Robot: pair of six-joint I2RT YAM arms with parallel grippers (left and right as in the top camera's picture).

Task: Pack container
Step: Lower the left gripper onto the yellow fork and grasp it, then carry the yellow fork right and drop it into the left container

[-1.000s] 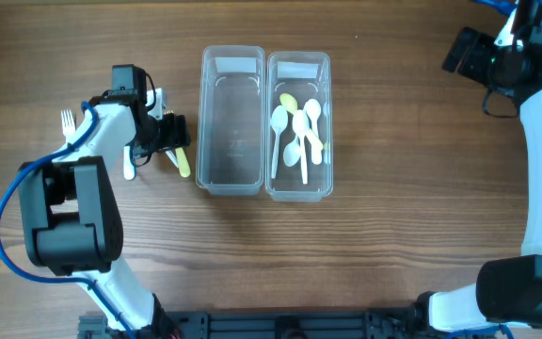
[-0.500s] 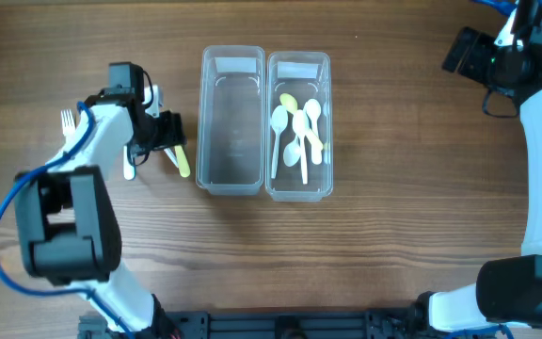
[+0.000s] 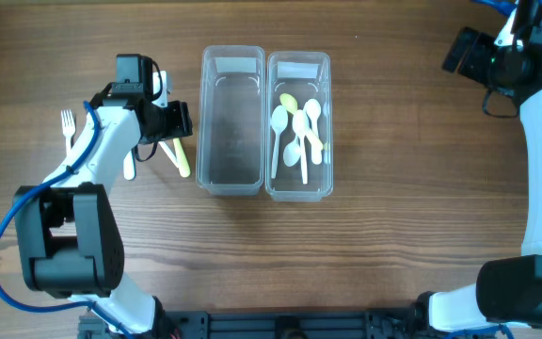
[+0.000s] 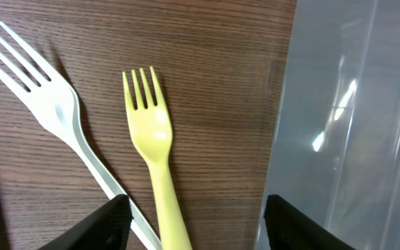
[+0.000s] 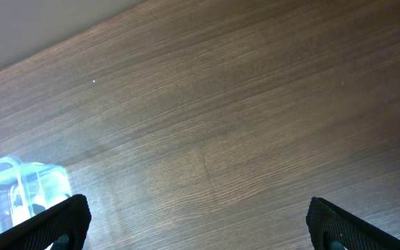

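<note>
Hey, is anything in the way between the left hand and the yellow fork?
Nothing visible. The yellow fork lies uncovered just ahead of the open left hand, white fork on one side, container on the other.

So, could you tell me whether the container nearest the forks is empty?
Empty: the container by the forks shows only bare floor; the spoons lie in the other container.

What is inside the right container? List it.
The right container holds loose plastic spoons, mostly white, at least two yellow. They overlap, so the exact count and anything beneath them are hidden.
</note>
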